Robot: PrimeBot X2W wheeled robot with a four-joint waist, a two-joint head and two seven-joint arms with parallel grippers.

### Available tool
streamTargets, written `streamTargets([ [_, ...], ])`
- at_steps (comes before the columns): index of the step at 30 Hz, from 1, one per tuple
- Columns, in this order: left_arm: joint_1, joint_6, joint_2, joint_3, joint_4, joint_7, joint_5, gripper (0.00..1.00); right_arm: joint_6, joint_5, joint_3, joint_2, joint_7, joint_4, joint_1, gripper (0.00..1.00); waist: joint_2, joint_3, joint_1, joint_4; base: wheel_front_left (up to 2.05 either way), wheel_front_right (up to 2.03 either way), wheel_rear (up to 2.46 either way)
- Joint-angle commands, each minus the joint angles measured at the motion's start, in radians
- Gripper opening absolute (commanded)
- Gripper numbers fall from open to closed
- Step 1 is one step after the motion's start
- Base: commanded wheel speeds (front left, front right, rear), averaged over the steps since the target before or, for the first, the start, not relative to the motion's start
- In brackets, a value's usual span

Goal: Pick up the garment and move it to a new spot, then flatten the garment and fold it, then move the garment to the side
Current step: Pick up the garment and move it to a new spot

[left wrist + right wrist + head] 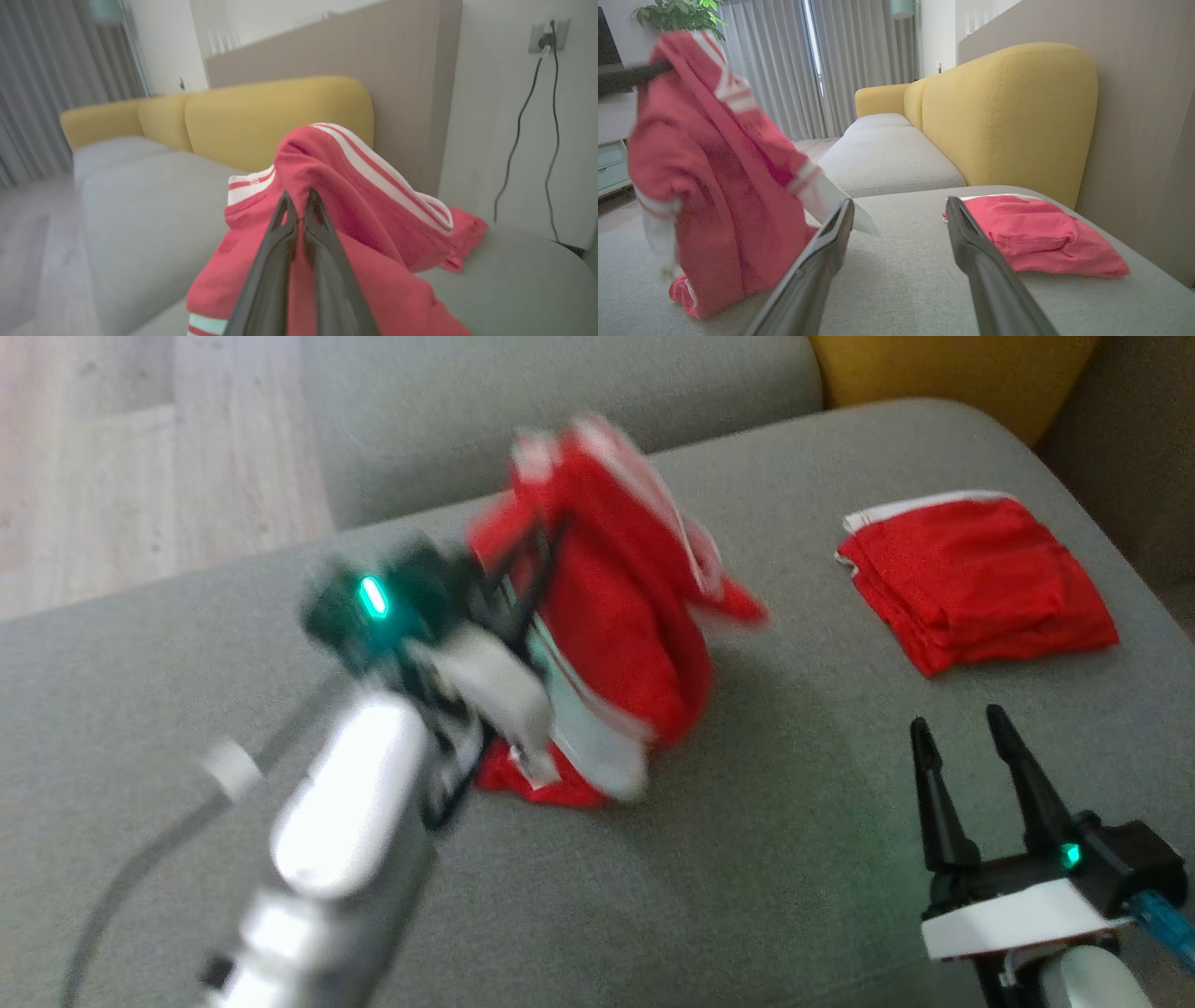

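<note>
Fig. 1. The left claw [299,198], its 2 fingers pressed together, pinches a fold of the red garment [616,644], which has white stripes. The garment hangs raised from this pinch, and its lower end touches the grey sofa seat [794,821] near the middle of the cushion. The left forearm appears blurred. The right claw [959,717], its 2 fingers spread and holding nothing, sits low over the front right of the seat, well apart from the garment. A folded red cloth [976,583] lies flat on the seat beyond the right claw. A yellow backrest [1008,116] stands behind the seat.
</note>
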Motion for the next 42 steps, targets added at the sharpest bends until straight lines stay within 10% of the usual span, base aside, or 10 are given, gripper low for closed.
streamTargets([
  [1, -0.001, 0.003, 0.020, 0.023, -0.009, -0.005, -0.011, 0.00, 0.007, 0.005, 0.025, 0.003, -0.011, -0.035, -0.039, 1.00, -0.0001, 0.032, 0.0002, -0.022, 0.00, 0.00, 0.00],
  [8, 0.166, 0.047, -0.026, -0.067, 0.176, -0.117, -0.028, 0.00, 0.007, 0.016, 0.039, 0.010, -0.011, -0.021, -0.065, 1.00, -0.0001, 0.095, 0.0002, -0.034, 0.00, 0.00, 0.00],
  [9, 0.177, 0.062, -0.030, -0.068, 0.198, -0.137, -0.038, 0.27, 0.007, 0.018, 0.037, 0.010, -0.011, -0.018, -0.065, 1.00, -0.0001, 0.094, 0.0002, -0.032, 0.00, 0.00, 0.00],
  [10, 0.188, 0.075, -0.033, -0.071, 0.215, -0.157, -0.049, 1.00, 0.007, 0.019, 0.033, 0.010, -0.011, -0.015, -0.062, 1.00, -0.0001, 0.090, 0.0002, -0.028, 0.00, 0.00, 0.00],
  [18, 0.297, 0.198, -0.037, -0.107, 0.175, -0.311, -0.173, 1.00, 0.007, 0.011, -0.002, 0.016, -0.011, 0.022, 0.002, 1.00, -0.0001, -0.025, 0.0002, 0.058, 0.00, 0.00, 0.00],
  [27, 0.518, 0.317, -0.031, 0.095, -0.162, -0.321, -0.100, 1.00, 0.007, 0.009, -0.028, 0.044, -0.011, 0.041, 0.045, 1.00, -0.0001, -0.116, 0.0002, 0.179, 0.00, 0.00, 0.00],
  [42, 0.794, 0.269, -0.030, 0.273, -0.357, -0.321, 0.068, 1.00, 0.007, -0.007, -0.023, 0.074, -0.011, 0.061, 0.123, 1.00, -0.0001, -0.160, 0.0002, 0.255, 0.00, 0.00, 0.00],
])
